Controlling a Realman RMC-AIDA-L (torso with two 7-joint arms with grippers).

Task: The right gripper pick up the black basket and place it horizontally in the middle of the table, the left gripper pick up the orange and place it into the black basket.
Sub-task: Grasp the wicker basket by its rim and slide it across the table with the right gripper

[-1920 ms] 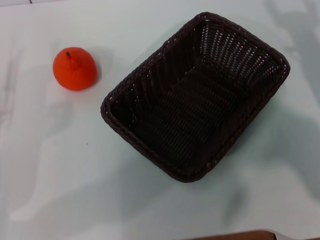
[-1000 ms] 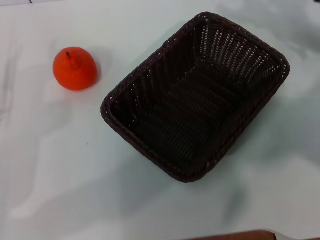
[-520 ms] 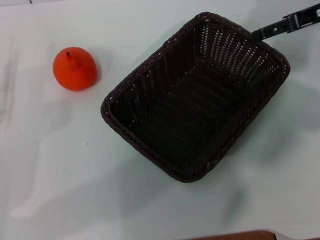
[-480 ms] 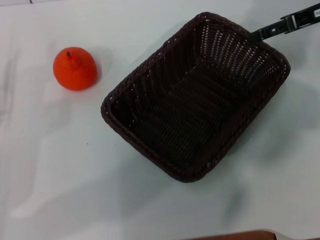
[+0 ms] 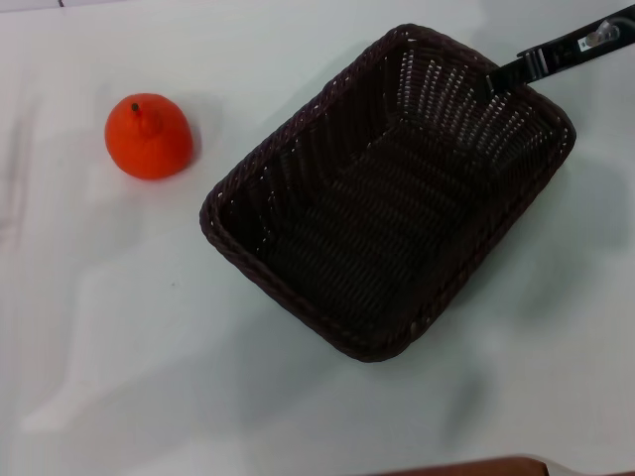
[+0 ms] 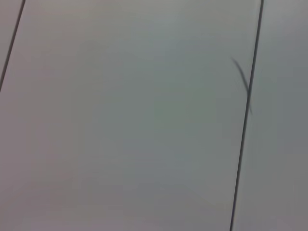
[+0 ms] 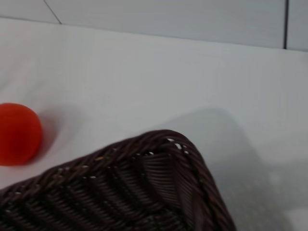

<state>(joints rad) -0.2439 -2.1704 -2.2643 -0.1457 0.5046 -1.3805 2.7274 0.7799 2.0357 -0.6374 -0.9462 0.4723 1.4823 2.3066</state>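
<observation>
1. Plain glossy white tabletop point(image 5: 119, 327), faintly grey-marked, carries all the objects in the head view; in the right wrist view the same surface point(image 7: 144, 72) runs back to a pale wall with thin dark seams.
2. Large rectangular dark brown-black woven wicker basket point(image 5: 387, 193) with rounded corners, sloping sides and a braided rim stands upright on the tabletop, right of centre, its long axis running diagonally from near-left to far-right. Nothing lies inside it. The right wrist view shows one rounded corner of it point(image 7: 159, 183) from close by.
3. Slim black right tool point(image 5: 556, 55) with a small white label enters from the upper right edge of the head view; its tip is over the basket's far rim, beside the far-right corner. Whether it touches the rim cannot be told, but its fingers are spread.
4. Small bright orange-red round fruit with a raised neck and dark stem tip point(image 5: 149, 136) rests on the tabletop, well apart from the basket, on its left; the right wrist view shows it point(image 7: 18, 134) beyond the basket corner.
5. Left tool: not visible in any view; the left wrist view shows only a pale panelled surface point(image 6: 134, 120) with thin dark seams.
</observation>
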